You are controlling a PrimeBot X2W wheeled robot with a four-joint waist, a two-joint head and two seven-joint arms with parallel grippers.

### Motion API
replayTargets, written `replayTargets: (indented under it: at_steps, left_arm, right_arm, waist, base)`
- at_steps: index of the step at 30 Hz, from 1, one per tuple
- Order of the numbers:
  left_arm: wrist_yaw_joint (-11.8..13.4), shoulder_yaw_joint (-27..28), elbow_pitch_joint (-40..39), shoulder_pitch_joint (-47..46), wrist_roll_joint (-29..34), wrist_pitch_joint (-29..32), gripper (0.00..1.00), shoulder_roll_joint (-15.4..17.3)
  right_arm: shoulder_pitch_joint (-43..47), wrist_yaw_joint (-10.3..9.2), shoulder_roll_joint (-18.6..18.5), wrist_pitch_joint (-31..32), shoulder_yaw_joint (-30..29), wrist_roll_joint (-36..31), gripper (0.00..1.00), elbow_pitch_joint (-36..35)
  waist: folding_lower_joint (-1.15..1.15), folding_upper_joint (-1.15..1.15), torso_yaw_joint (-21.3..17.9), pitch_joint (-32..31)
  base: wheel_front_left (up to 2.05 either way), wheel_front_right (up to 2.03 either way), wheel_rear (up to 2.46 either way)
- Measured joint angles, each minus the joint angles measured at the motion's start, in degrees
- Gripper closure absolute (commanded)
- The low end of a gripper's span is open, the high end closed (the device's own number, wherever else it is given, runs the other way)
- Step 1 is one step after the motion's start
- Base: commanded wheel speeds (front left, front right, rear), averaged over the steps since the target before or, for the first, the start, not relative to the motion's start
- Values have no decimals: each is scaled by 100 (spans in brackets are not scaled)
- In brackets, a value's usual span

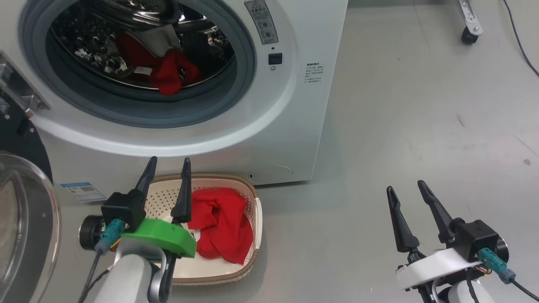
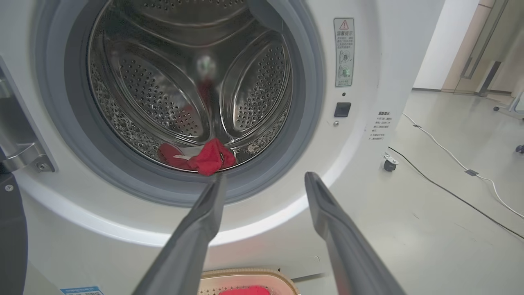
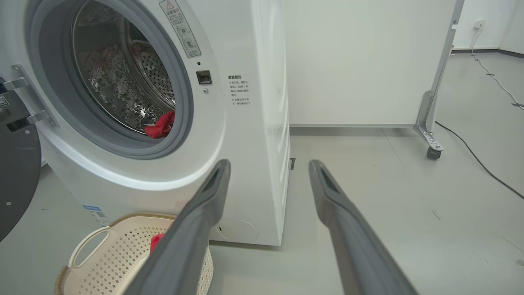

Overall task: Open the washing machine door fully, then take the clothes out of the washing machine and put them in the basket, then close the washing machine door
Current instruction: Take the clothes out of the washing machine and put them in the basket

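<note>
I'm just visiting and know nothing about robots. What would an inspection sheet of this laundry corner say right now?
Surface: grey floor, lightly scuffed.
Job's things: washing machine door swung open at the left of the washing machine; red clothes in drum; red clothes in basket; basket stands on the floor before the machine.
Clutter: nothing seen.
Claws: left claw open, empty, by the basket; right claw open, empty, over bare floor.
Cables: black cable and white cable trail across the floor.
Surroundings: white wall, wheeled metal frame.
</note>
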Motion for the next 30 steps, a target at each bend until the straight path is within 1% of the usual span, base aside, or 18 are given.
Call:
replayTargets:
  at_steps: [6,15,27,30]
  left_arm:
    - [163,-205,-269,588,79,0,0,14]
    - [344,-315,-582,1121,101,0,0,44]
    - [401,-355,-887,1479,226,0,0,75]
    - [450,-365,-945,1537,237,0,0,76]
  right_arm:
    - [229,-60,8,0,-51,-29,0,-4]
    - [391,-154,18,0,-85,-32,0,-65]
    - [572,-205,27,0,-35,-30,0,-115]
    - [572,-213,27,0,4,-27,0,-146]
  waist:
    - [0,0,114,-306]
    - [0,0,284,-478]
    - [0,0,349,-585]
    - [0,0,347,-589]
  base:
    - [0,0,0]
    - [0,0,0]
    - [0,0,0]
    - [0,0,0]
